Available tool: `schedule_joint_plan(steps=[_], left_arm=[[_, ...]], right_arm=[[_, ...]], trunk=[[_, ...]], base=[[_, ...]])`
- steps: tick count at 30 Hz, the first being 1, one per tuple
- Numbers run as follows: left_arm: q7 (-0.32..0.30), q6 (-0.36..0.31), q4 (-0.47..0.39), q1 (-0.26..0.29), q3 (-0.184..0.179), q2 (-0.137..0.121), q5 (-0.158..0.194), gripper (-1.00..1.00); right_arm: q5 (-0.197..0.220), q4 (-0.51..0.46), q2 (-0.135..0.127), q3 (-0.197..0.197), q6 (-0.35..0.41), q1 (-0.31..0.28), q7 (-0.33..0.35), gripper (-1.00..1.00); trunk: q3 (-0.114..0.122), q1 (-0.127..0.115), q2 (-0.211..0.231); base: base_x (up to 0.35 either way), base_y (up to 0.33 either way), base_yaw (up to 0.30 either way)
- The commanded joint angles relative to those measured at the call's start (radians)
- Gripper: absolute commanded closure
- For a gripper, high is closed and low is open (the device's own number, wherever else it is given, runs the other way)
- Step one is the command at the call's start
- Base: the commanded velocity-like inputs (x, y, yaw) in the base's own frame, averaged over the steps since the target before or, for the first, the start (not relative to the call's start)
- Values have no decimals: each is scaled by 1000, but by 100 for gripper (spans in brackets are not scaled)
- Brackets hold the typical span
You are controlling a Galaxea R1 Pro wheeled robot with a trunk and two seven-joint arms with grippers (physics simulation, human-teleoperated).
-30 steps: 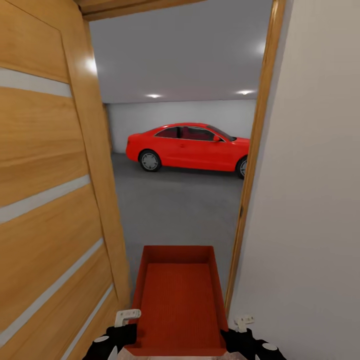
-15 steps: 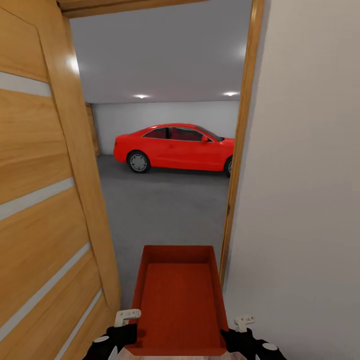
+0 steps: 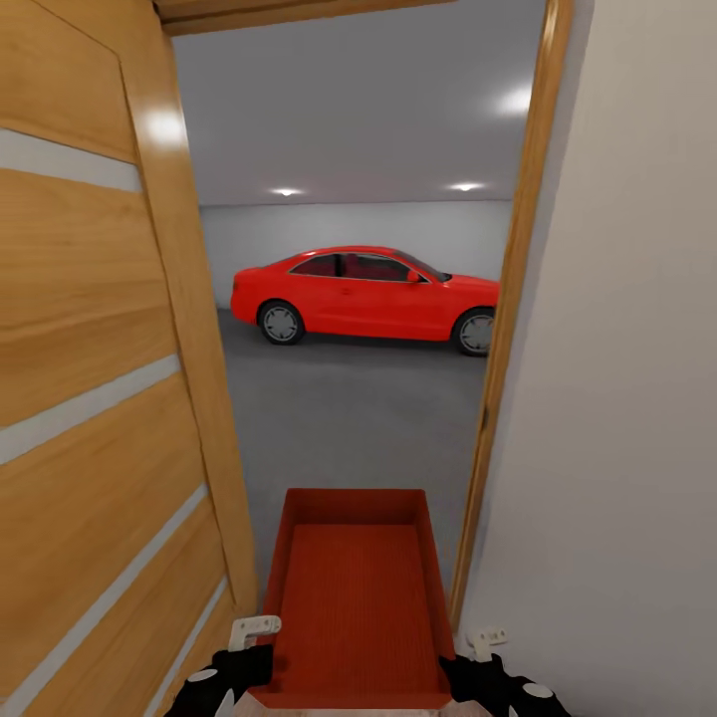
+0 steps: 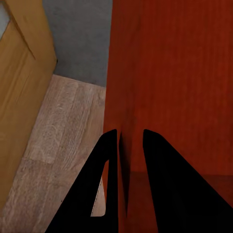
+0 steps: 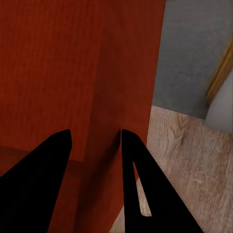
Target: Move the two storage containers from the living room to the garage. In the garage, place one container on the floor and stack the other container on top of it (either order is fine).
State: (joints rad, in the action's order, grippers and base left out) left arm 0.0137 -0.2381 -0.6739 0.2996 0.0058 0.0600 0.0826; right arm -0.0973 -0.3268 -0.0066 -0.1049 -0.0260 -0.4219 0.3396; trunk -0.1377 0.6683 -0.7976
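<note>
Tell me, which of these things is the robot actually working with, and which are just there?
Working with: storage container, left gripper, right gripper.

Just there: red car, wooden door, wood flooring, garage floor, white wall.
</note>
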Motion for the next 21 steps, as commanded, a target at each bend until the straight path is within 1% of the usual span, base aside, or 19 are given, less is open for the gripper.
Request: schedule_joint_plan(steps=[1, 11, 21], left_arm=[[5, 6, -7, 1, 10, 17, -4, 100], [5, 6, -6, 1, 10, 17, -5, 100], [5, 6, -7, 1, 10, 17, -4, 100]], right_arm=[[-22, 3, 8, -9, -2, 0, 9, 100], [-22, 3, 8, -9, -2, 0, 9, 100], [-22, 4, 8, -9, -3, 0, 12, 100]], trunk=[[-2, 0, -1], [-2, 0, -1], [-2, 0, -1]], base=[[0, 260, 0], [0, 242, 0], [0, 28, 0]])
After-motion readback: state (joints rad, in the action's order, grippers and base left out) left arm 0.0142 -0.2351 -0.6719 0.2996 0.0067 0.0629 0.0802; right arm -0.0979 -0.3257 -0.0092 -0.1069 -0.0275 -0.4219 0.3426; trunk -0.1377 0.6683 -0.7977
